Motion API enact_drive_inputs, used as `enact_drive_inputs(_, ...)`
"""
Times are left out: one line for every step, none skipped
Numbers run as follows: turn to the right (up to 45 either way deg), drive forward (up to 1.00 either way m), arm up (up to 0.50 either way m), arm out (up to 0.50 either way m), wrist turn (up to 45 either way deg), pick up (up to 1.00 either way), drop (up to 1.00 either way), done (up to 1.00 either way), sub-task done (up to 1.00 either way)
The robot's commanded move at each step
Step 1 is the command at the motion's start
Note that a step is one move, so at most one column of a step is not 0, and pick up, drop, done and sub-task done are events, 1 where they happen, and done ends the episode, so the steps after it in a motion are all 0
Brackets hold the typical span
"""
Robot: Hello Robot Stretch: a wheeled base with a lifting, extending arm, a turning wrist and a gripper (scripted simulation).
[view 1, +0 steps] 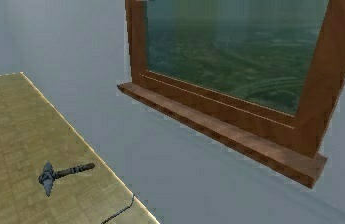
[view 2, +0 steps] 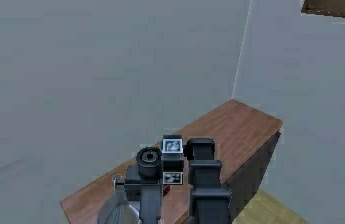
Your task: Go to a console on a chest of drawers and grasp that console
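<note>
Wood catches the eye first: the brown top of the chest of drawers point(view 2: 245, 125) against a grey wall, with the dark arm point(view 2: 208, 195) stretched over it. By the arm's far end a pale grey rounded shape point(view 2: 128, 205) lies on that top, toward the arm side view's left; it may be the console, though I can't be sure. How the jaws stand I cannot tell, nor whether they have hold of anything. A console, I'd guess, is a stiff plastic shell, fairly light, smooth enough to skid on polished wood, so it wants taking across its narrow middle, squarely, away from any buttons. Ahead there is a wood-framed window point(view 1: 240, 50).
</note>
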Motion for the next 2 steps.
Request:
enact_drive_inputs(0.0, 0.00, 0.00, 0.00, 45.0, 0.00, 0.00, 0.00, 0.00)
enact_drive_inputs(0.0, 0.00, 0.00, 0.00, 45.0, 0.00, 0.00, 0.00, 0.00)
